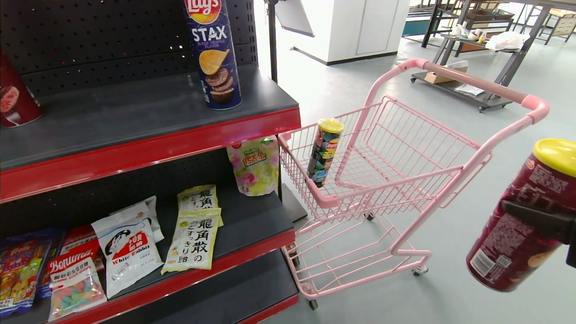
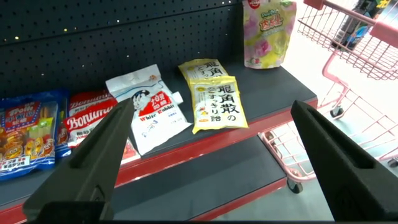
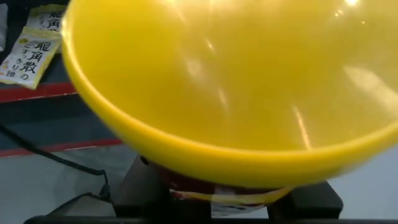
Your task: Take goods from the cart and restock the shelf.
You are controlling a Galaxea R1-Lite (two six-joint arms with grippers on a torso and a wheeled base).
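Our right gripper is clamped on the maroon can, apparently held in the air right of the cart. Our left gripper stands with fingers apart before the lower shelf.

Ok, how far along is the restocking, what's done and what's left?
Done, it seems: a blue can and a red can stand on the upper shelf. In hand: the right fingers clamp a maroon can in the air beside the cart, not yet shelved. Left: one yellow-lidded can stands in the cart. The left gripper is open and empty over the lower shelf.
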